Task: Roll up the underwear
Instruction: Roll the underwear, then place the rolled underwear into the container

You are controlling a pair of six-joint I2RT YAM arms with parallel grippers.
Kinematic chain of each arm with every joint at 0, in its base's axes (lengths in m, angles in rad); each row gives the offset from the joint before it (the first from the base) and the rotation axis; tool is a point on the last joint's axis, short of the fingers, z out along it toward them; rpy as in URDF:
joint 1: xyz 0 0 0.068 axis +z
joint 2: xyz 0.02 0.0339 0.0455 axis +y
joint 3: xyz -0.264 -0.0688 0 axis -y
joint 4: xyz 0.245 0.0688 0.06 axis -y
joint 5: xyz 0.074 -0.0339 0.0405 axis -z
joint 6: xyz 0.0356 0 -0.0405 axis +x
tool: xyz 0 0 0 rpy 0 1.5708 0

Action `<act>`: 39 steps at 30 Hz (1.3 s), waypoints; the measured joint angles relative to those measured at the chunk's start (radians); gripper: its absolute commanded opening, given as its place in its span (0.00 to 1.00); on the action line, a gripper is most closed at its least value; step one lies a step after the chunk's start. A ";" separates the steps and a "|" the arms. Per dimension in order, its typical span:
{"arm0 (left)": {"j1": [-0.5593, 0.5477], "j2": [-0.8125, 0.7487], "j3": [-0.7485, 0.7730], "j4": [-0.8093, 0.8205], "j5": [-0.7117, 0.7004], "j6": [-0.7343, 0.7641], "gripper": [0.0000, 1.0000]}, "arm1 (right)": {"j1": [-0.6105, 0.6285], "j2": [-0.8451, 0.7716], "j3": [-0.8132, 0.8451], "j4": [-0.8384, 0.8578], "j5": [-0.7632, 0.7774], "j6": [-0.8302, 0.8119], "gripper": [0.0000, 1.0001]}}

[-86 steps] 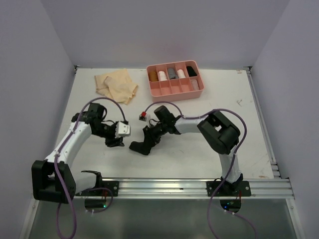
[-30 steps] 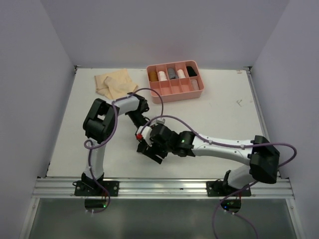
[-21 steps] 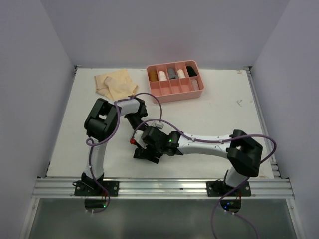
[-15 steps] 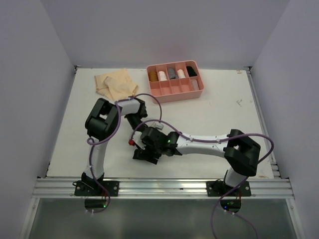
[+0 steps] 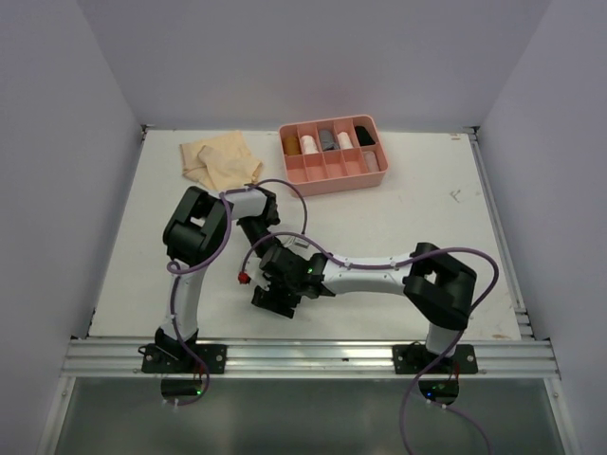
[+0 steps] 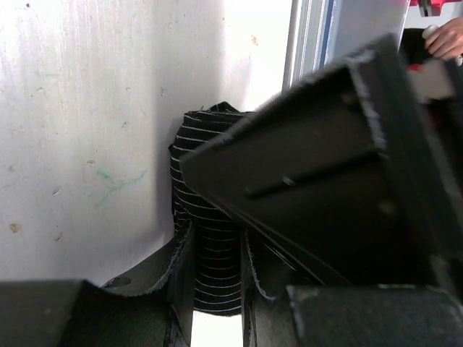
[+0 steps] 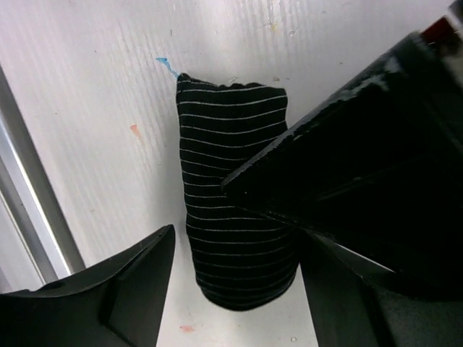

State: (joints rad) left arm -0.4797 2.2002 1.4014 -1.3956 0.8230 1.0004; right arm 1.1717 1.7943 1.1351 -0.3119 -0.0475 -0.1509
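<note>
My left arm (image 5: pixel 182 284) and right arm (image 5: pixel 365 275) had white links, bulky black joints and purple cables (image 5: pixel 283 182); the black right tool (image 5: pixel 268 298) bore a red tab (image 5: pixel 244 278)

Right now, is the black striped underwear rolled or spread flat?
Rolled: the black striped underwear forms a compact tube, its stripes wrapping round it, lying within the open right gripper.

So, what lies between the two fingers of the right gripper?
The rolled black underwear with thin white stripes lies on the table between the right gripper's fingers; the right wrist view shows it.
</note>
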 measured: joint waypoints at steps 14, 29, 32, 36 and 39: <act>0.004 0.006 0.004 -0.013 -0.019 -0.015 0.42 | 0.005 0.026 -0.019 0.034 0.003 -0.027 0.00; 0.271 -0.135 0.375 0.248 0.010 -0.105 1.00 | -0.062 -0.233 -0.278 0.080 0.000 0.081 0.00; 0.334 -0.270 0.383 0.373 0.022 -0.188 1.00 | -0.193 -0.318 -0.298 0.053 0.005 0.140 0.00; 0.396 -0.496 0.270 0.629 0.033 -0.357 1.00 | -0.381 -0.389 -0.232 -0.015 0.080 0.200 0.00; 0.421 -0.687 0.103 0.869 -0.043 -0.517 1.00 | -0.482 -0.357 -0.044 -0.100 0.190 0.226 0.00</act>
State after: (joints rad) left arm -0.0586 1.5131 1.5040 -0.5270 0.7795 0.4835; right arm 0.6895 1.4376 1.0908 -0.4118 0.1429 0.0750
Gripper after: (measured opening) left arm 0.997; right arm 0.361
